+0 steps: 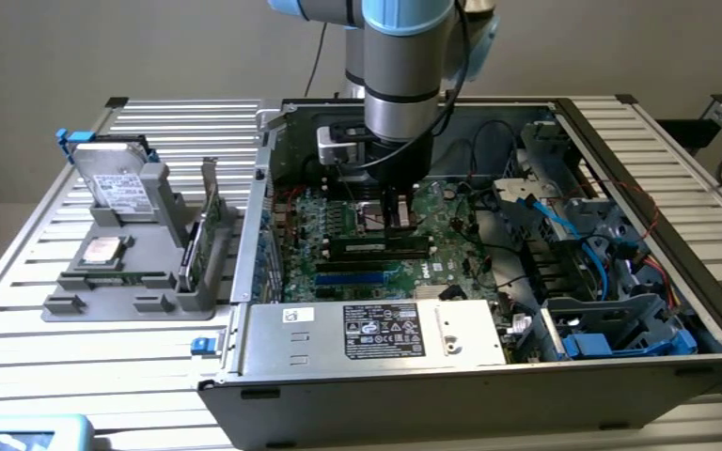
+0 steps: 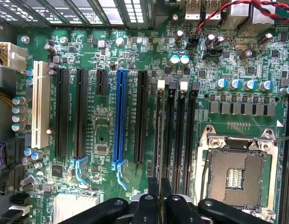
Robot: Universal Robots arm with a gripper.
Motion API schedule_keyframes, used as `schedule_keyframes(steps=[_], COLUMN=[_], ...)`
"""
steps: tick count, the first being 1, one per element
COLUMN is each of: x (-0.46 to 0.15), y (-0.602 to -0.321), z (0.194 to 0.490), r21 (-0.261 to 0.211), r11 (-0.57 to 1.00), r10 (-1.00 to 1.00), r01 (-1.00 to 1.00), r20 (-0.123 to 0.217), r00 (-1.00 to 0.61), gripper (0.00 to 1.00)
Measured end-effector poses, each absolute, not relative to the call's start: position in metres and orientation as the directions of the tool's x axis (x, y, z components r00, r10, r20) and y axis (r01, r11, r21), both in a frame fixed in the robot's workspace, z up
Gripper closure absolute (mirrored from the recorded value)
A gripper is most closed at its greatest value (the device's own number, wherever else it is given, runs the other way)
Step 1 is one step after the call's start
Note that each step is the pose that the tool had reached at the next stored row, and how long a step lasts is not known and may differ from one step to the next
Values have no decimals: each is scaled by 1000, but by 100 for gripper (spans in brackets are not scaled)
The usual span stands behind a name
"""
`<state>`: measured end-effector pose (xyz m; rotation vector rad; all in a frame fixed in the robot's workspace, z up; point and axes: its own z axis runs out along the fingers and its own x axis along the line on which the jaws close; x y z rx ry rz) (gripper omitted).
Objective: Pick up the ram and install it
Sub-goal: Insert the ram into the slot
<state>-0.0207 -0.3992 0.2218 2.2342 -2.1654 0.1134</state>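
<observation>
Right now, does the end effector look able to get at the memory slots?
Probably yes. The end effector, shut on the ram, hangs inside the open case right above the memory slots; nothing crosses them.

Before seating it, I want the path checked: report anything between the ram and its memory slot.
Nothing visible does. The gripper holds the ram edge-on right at the memory slots, beside the open processor socket.

1. Counter point(image 1: 123, 395): silver metal, slatted surface.
2. Open computer case point(image 1: 462, 399) stands on it, toward the exterior view's right.
3. Grey parts holder point(image 1: 110, 305) sits on it, just beside the case, on the exterior view's left.
</observation>
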Motion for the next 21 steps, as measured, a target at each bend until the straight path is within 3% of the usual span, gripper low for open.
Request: schedule_keyframes(steps=[7, 8, 21], x=[-21, -21, -13], y=[-399, -399, -400], z=[222, 222, 245], r21=[-31, -31, -25], r11=[-32, -32, -32], r10=[-997, -997, -997], r01=[-999, -999, -999], r20=[72, 71, 72], r00=[30, 30, 30], gripper=[85, 78, 78])
